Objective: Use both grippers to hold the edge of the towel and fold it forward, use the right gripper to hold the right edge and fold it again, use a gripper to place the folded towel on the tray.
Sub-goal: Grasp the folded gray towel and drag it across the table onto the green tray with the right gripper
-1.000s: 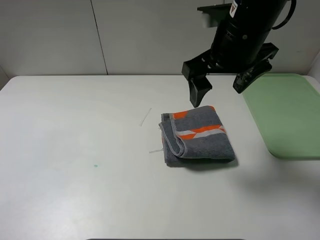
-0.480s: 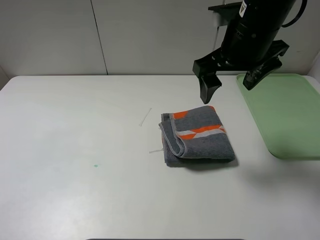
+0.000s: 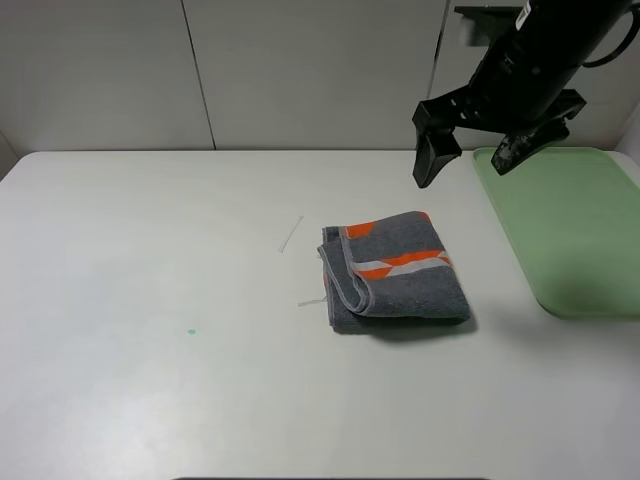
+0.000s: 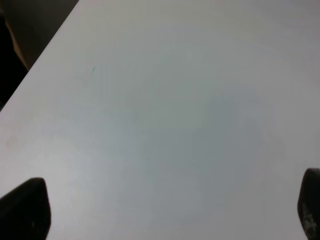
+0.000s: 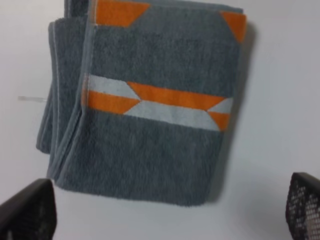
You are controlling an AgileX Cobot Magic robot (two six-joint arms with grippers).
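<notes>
Towel (image 3: 397, 270) folded small, orange band up, on table (image 3: 150, 300) near tray (image 3: 580, 230), right pincer (image 3: 463, 172) spread wide, empty, raised beside tray's far corner, left pincer (image 4: 167, 207) spread wide over table.

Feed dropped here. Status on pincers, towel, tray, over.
Right pincer open, empty, aloft beside tray. Left pincer open over bare table. Towel folded, on table, not yet on tray. Nothing between them.

Towel (image 3: 400, 270) dark grey, orange-white band; tray (image 3: 575, 225) pale green; table (image 3: 150, 300) white.
</notes>
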